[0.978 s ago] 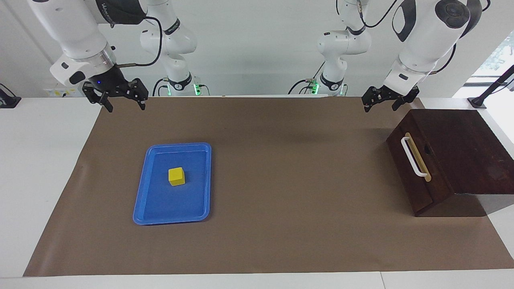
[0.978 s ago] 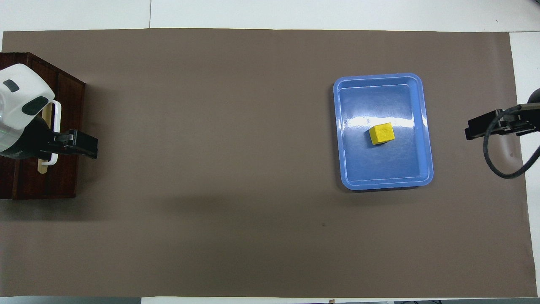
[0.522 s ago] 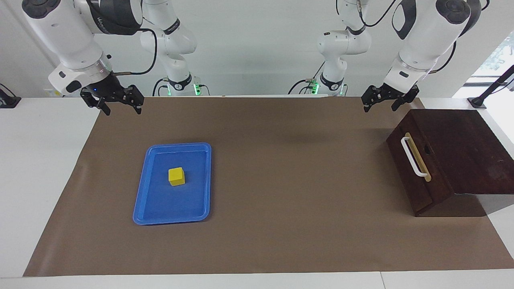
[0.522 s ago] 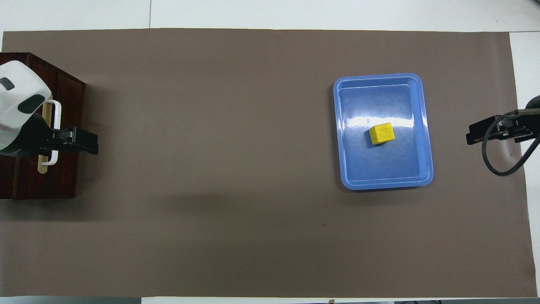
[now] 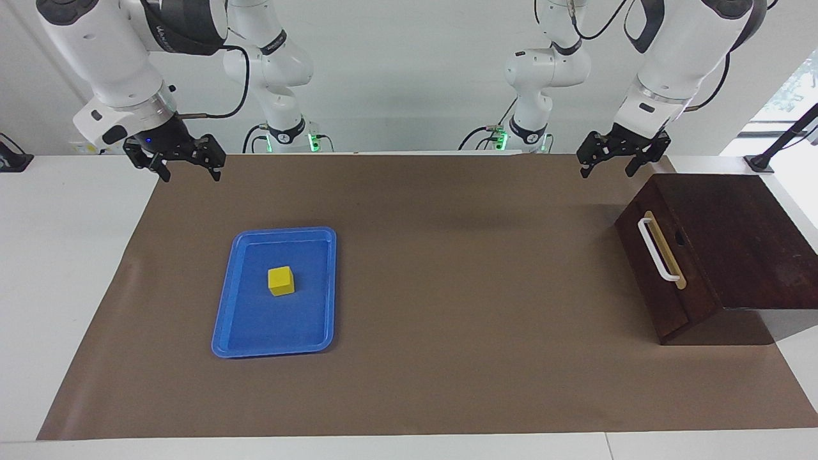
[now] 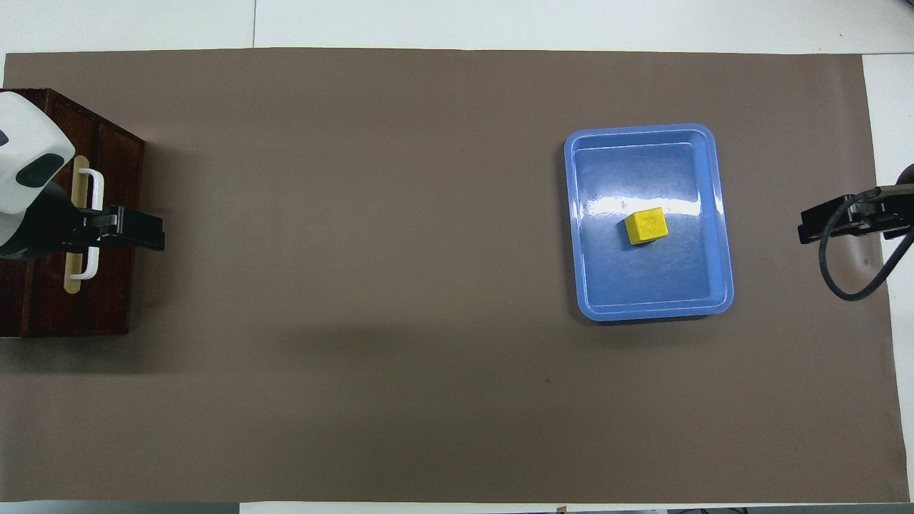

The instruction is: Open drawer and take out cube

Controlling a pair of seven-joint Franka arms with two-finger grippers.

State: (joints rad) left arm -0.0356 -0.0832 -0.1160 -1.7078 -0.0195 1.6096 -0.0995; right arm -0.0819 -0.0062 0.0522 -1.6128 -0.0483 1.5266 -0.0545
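Facing view: dark wooden box [image 5: 728,246] at the left arm's end, its drawer [image 5: 658,268] shut. Blue tray [image 5: 239,332] holds the yellow cube [image 5: 281,281], so the task looks done. Left gripper [image 5: 618,160] and right gripper [image 5: 174,165] hang raised, open, empty; nothing remains but rest.

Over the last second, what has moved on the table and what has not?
Only the arms moved. The right end effector sank slightly and drew back toward the table edge at the right arm's end; the left end effector lifted slightly. Both are open and empty. The cube, blue tray and shut drawer stayed put.
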